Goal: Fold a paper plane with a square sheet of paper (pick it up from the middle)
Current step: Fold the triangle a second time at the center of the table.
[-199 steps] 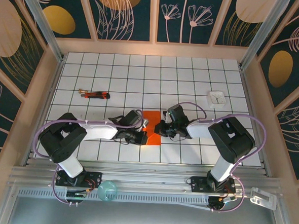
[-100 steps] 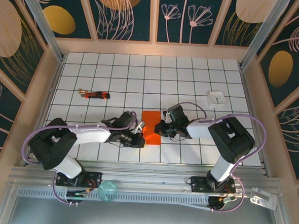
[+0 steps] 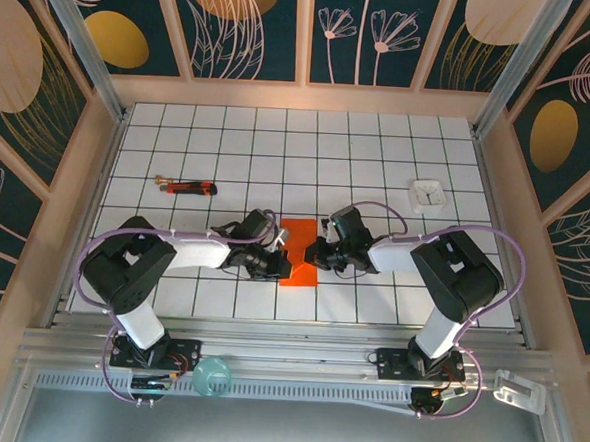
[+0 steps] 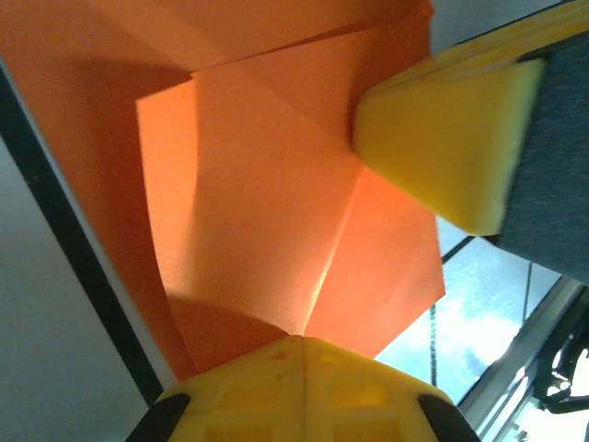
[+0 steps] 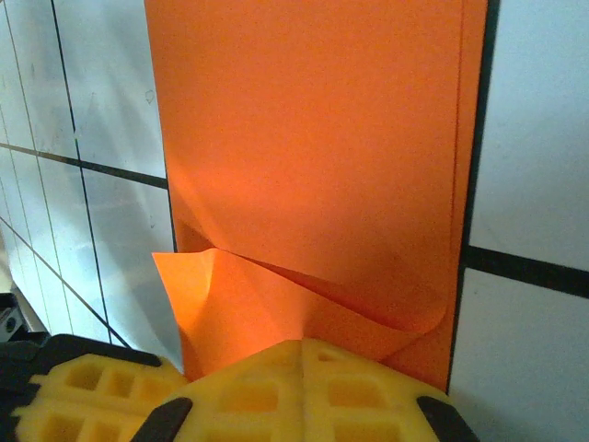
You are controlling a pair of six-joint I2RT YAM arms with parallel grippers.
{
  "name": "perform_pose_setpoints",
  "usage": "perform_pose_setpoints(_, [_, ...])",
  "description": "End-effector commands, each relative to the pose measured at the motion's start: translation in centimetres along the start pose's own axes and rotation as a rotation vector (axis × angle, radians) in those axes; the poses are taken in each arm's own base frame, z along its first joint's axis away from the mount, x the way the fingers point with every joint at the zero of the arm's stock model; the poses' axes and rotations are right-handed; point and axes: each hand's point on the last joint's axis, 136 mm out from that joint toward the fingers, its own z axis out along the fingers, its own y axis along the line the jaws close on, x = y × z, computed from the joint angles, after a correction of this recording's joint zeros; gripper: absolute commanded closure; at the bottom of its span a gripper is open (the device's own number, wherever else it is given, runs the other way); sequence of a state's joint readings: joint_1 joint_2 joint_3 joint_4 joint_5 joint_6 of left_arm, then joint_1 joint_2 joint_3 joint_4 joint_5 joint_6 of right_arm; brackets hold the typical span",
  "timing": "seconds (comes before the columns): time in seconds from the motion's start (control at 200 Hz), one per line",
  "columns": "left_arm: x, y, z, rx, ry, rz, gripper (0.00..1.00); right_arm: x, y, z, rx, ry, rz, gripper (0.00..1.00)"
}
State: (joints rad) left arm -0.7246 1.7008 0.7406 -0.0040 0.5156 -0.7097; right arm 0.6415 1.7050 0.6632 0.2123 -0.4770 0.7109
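Toward the left edge of the table (image 3: pixel 378 166), about halfway back, lies a thin red-and-black tool (image 3: pixel 187 186), well apart from me. My left pincer (image 3: pixel 273 252) lies low near the middle of the table, closer to its near edge, pressed together on the left side of the square sheet of paper (image 3: pixel 299 251). The sheet is bright orange-red, partly folded, and rests on the grid between my 2 pincers. My right pincer (image 3: pixel 316 252) is pinched onto its right side. A small white square object (image 3: pixel 427 195) sits by the table's right edge, further back.

From above, the sheet looks like 1 flat patch. My left wrist camera shows more: creases, and a flap lifted off the table and running into my closed yellow fingers (image 4: pixel 294 396), with another yellow pad (image 4: pixel 442 138) close over the paper opposite them. My right wrist camera shows 2 layers along 1 edge and a curled corner tucked in at my fingertips.
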Motion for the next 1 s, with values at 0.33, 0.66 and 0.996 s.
perform_pose_setpoints(0.33, [3.9, 5.0, 0.7, -0.144, 0.118, -0.007, 1.0, 2.4, -6.1, 0.2, 0.229, 0.063, 0.065, 1.0])
perform_pose_setpoints(0.66, [6.2, 7.2, 0.6, -0.191, 0.15, -0.05, 1.0, -1.9, 2.1, -1.8, 0.012, -0.042, -0.05, 0.94])
perform_pose_setpoints(0.996, [6.0, 7.2, 0.6, -0.193, 0.146, -0.048, 1.0, 2.0, 4.6, -0.7, -0.066, 0.015, -0.025, 0.98])
